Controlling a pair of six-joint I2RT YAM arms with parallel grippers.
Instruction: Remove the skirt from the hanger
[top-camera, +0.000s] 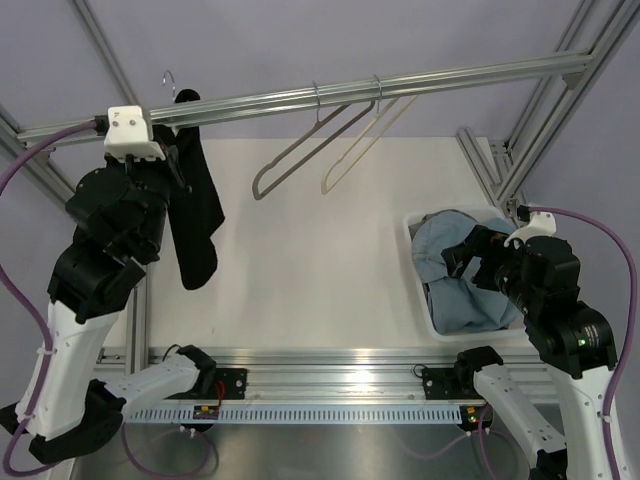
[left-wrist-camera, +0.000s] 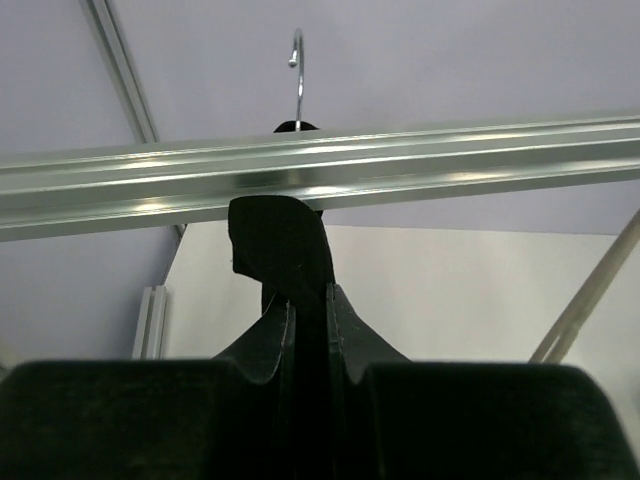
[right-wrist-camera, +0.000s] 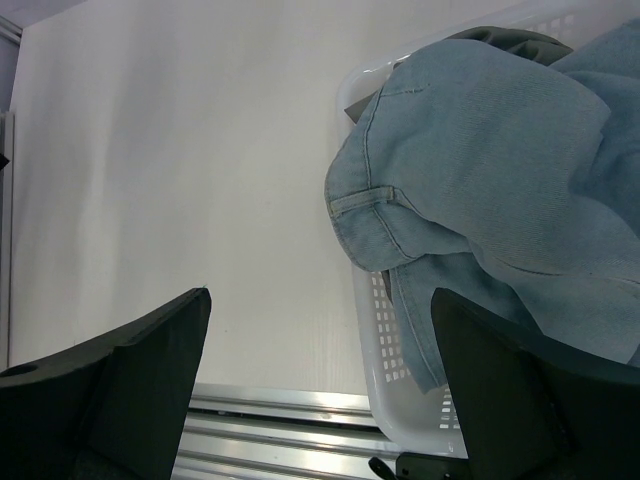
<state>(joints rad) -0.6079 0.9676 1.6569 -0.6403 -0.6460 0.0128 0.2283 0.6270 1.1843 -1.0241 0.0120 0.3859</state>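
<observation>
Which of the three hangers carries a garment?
The leftmost hanger: a black garment hangs from it. The grey-taupe hanger and the cream hanger are bare.

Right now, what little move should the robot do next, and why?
Probably pull the left fingers gently downward: they pinch the dark fabric skirt, and the hanger's metal wire hook is off the silver metal rail.
</observation>
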